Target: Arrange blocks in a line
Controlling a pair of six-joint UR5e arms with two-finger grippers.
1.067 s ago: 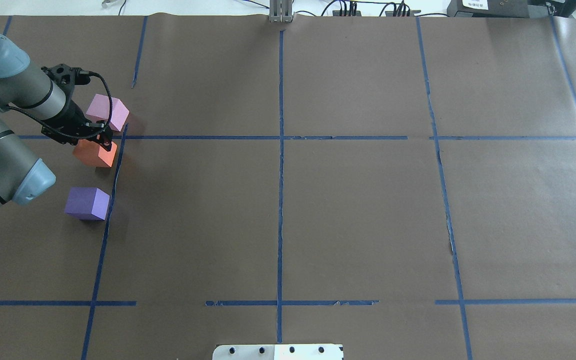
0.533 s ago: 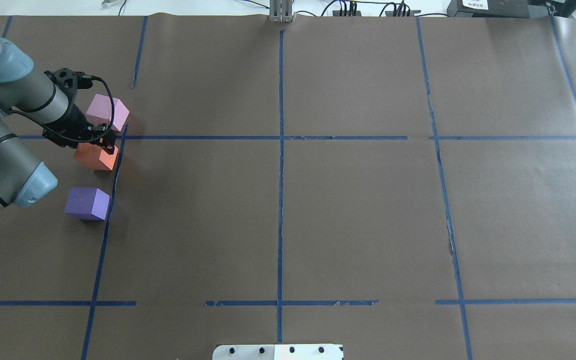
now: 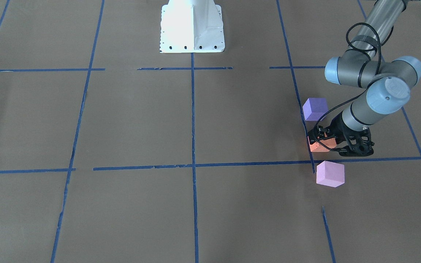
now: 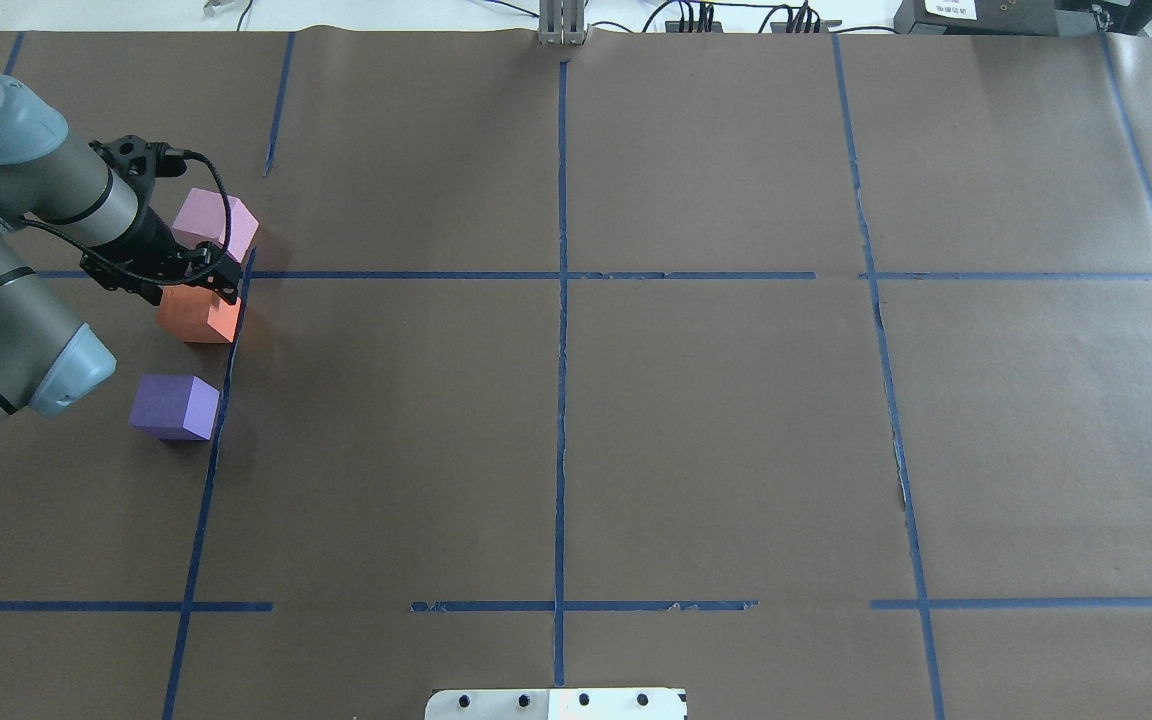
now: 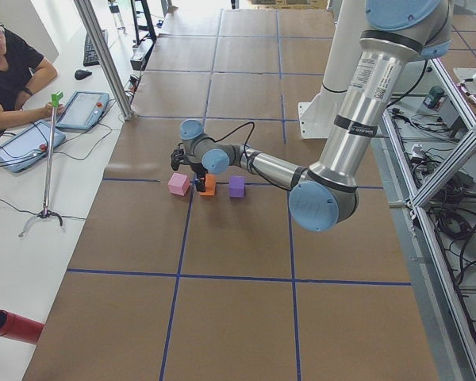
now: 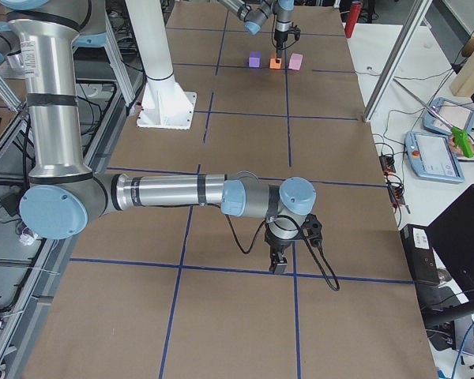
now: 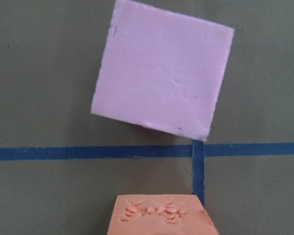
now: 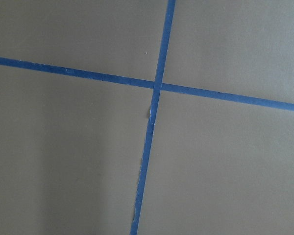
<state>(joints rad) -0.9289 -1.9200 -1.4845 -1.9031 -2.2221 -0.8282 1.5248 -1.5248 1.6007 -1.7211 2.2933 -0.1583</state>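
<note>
At far left | left fingers (image 4: 224, 287) open at orange block (image 4: 198, 318) | pink block (image 4: 233, 226) close | right fingers (image 6: 280, 266): cannot tell

A broad tabletop (image 4: 716, 420) lies under brown paper, marked into large squares by blue tape lines (image 4: 561, 400). Cables (image 4: 696, 15) run along its far edge. Beside it stands a white bench (image 5: 32, 238) carrying two tablets (image 5: 83, 109), where a seated operator (image 5: 4, 67) in a black shirt leans on folded arms. A slanting aluminium post (image 5: 103, 55) rises at the bench's edge, and a red cylinder (image 5: 16, 327) lies at its near end. The light is bright and even
</note>
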